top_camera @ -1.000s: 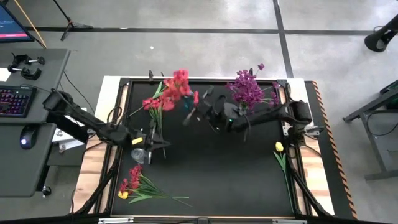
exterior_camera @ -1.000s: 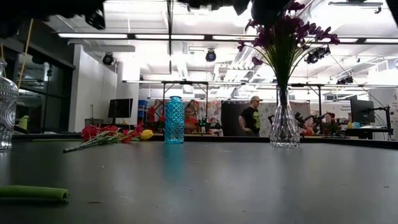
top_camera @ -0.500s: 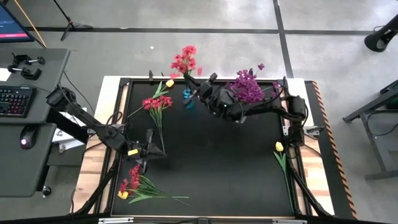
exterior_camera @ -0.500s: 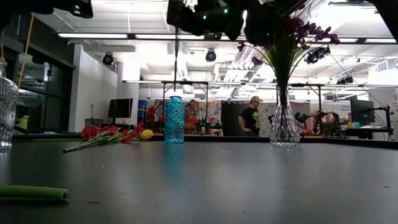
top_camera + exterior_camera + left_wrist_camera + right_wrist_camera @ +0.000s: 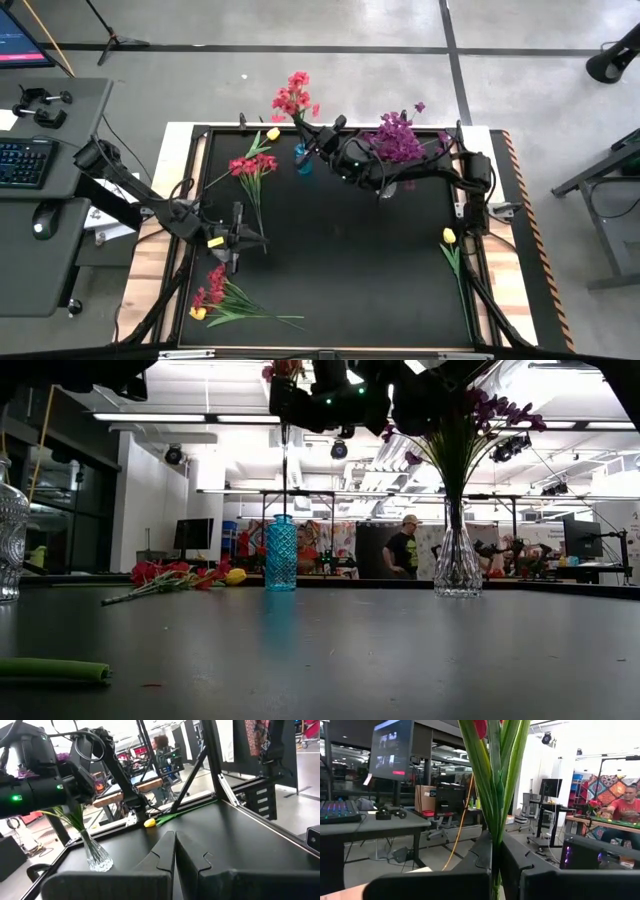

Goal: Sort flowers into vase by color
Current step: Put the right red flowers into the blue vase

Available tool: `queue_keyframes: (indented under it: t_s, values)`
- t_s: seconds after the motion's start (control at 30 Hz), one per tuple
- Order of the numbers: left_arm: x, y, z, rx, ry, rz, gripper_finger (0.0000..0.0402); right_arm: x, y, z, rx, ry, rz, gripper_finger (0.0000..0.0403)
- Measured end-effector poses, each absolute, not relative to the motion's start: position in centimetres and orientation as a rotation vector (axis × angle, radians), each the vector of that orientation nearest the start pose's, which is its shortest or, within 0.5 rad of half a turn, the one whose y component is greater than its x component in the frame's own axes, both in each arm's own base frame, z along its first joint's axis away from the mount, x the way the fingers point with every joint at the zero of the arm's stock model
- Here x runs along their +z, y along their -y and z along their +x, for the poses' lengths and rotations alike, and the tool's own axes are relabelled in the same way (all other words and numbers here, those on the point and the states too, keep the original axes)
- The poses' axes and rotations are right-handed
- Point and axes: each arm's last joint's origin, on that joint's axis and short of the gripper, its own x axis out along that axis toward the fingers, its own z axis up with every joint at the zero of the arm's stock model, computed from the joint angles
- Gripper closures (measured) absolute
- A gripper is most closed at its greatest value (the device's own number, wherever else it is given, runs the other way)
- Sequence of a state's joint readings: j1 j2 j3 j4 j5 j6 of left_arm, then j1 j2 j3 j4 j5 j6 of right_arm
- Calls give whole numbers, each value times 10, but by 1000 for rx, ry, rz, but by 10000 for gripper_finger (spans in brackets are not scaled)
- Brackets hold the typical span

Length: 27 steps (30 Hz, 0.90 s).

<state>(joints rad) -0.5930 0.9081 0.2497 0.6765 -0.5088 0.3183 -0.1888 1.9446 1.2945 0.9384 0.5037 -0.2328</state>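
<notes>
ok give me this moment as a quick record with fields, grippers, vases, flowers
right gripper: shut on the stems of a red flower bunch, held above the blue vase
left gripper: shut, holds nothing, near the table's left side
blue vase: upright at the back of the table, no flowers in it yet
clear vase: upright, holds purple flowers
loose on table: red flowers at back left, a mixed red and yellow bunch at front left, a yellow flower at right

flowers [image 5: 293, 97] above vase [image 5: 301, 160] | loose flowers [image 5: 228, 298] front-left
</notes>
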Motion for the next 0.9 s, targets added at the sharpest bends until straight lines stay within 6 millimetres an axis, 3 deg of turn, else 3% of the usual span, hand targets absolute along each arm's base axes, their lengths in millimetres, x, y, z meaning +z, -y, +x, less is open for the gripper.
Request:
queue_keyframes:
  t_s: [0.47, 0.6, 0.77, 0.9]
  values:
    - [211, 89, 158, -78, 28, 308, 401, 268, 100, 428, -705, 169, -84, 387]
    - [211, 89, 158, -78, 25, 309, 401, 265, 99, 429, -677, 148, -60, 327]
    - [210, 89, 158, -79, 20, 311, 401, 261, 95, 430, -676, 103, -62, 208]
    - [209, 89, 158, -80, 11, 317, 401, 270, 87, 427, -675, 71, -107, 127]
